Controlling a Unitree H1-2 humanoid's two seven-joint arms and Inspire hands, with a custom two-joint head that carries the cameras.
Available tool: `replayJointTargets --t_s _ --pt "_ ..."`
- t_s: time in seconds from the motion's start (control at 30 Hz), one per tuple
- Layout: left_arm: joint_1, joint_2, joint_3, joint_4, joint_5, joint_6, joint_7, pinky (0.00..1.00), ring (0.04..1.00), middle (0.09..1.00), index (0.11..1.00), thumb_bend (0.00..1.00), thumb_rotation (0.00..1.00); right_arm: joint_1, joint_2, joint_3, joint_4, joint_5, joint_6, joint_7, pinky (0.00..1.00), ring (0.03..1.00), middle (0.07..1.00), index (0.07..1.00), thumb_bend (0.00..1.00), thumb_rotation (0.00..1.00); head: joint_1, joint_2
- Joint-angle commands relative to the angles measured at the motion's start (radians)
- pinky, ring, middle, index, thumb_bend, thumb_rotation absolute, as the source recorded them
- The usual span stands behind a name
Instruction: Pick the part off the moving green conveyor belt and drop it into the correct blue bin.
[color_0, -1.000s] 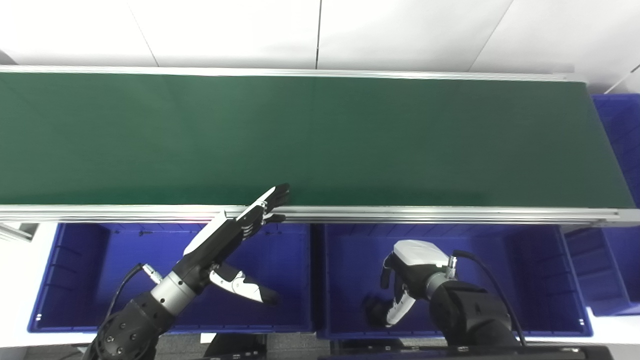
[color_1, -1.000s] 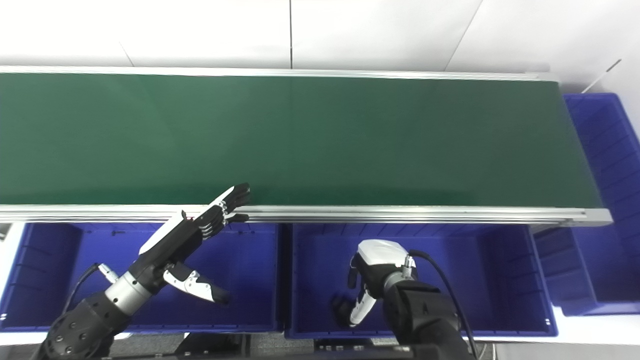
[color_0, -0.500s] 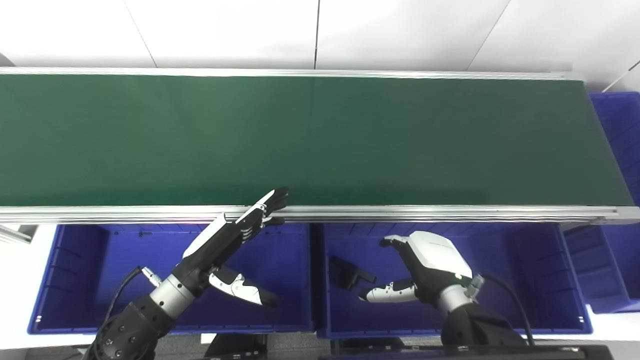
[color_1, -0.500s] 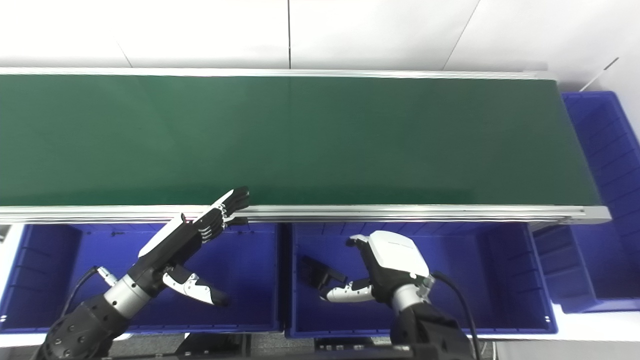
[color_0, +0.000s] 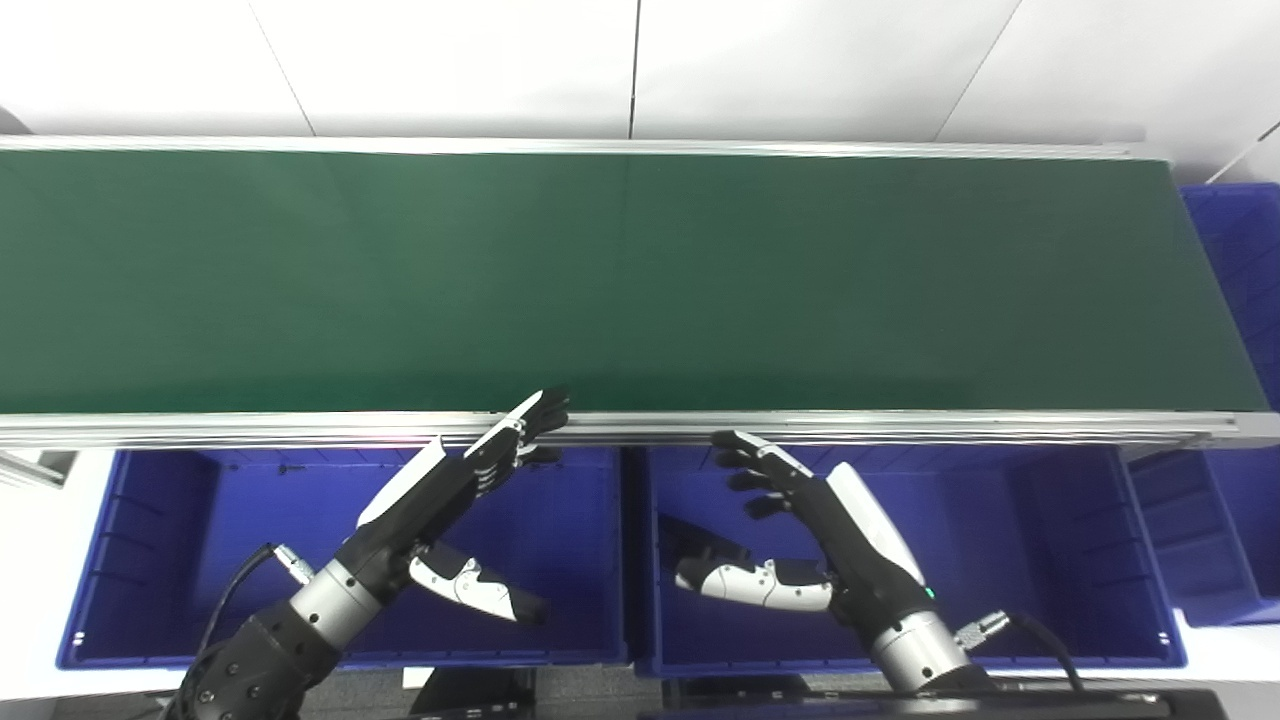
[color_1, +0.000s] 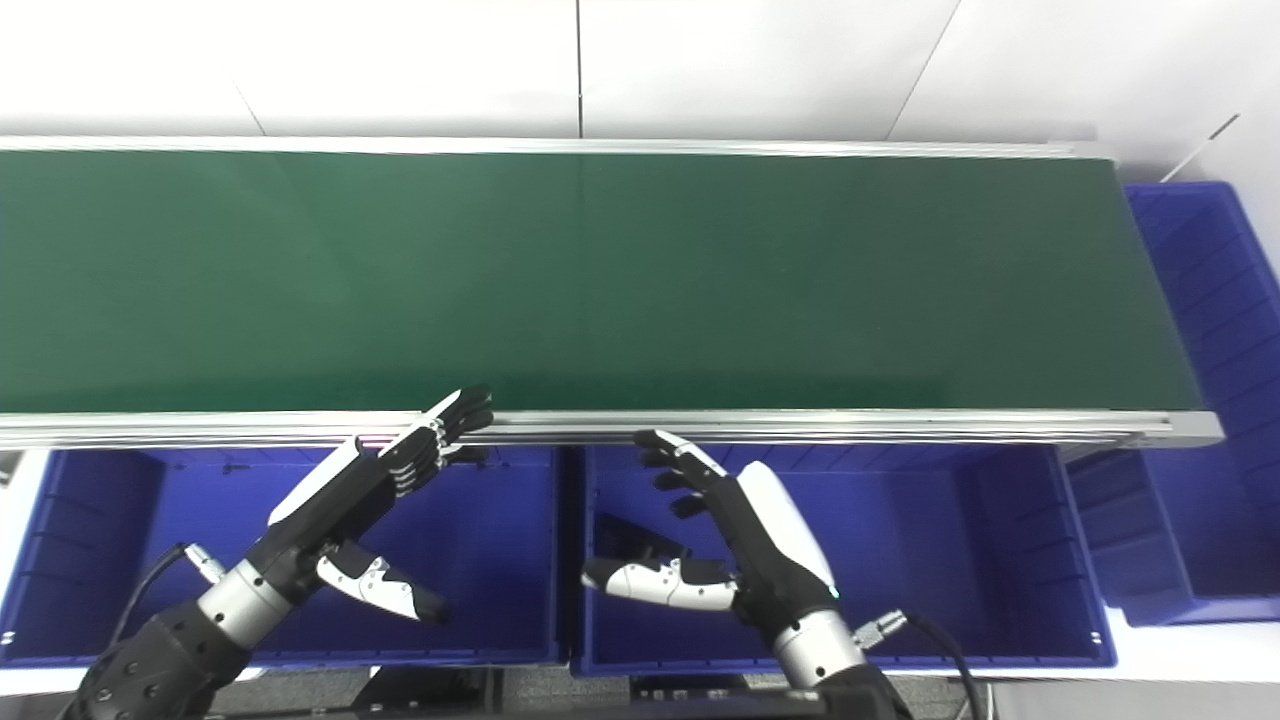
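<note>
Conveyor belt (color_0: 640, 280) carries nothing; right blue bin (color_0: 1050, 560) holds the black part (color_0: 700, 545), lying just left of the right hand (color_0: 840, 530), nearer than the left hand (color_0: 440, 500); both hands are spread and empty.

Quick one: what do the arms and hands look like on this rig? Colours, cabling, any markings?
Both match. The left hand and right hand have white shells on the back, black fingers with white strips, and white thumbs with black tips. Each wrist is a silver metal cuff with a small connector and a black cable, on a black forearm. A small green light shows near the right wrist. No sleeves or readable markings.
</note>
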Motion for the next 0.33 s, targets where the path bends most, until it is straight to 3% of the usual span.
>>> replayJointTargets --t_s 0.0,0.3 --pt "-0.001 0.007 0.007 -0.030 -0.003 -0.033 0.006 0.88 0.975 1.000 0.997 0.98 0.38 0.008 -0.012 0.004 -0.002 0.047 -0.067 -0.040 0.80 0.870 0.912 0.956 0.86 0.43 0.000 -0.002" --pt "0.018 0.000 0.004 -0.020 0.029 -0.044 0.020 0.87 0.973 1.000 1.000 0.98 0.38 -0.001 -0.062 0.020 0.076 0.110 -0.133 -0.107 0.88 0.975 1.000 1.000 0.92 0.42 0.047 -0.052"
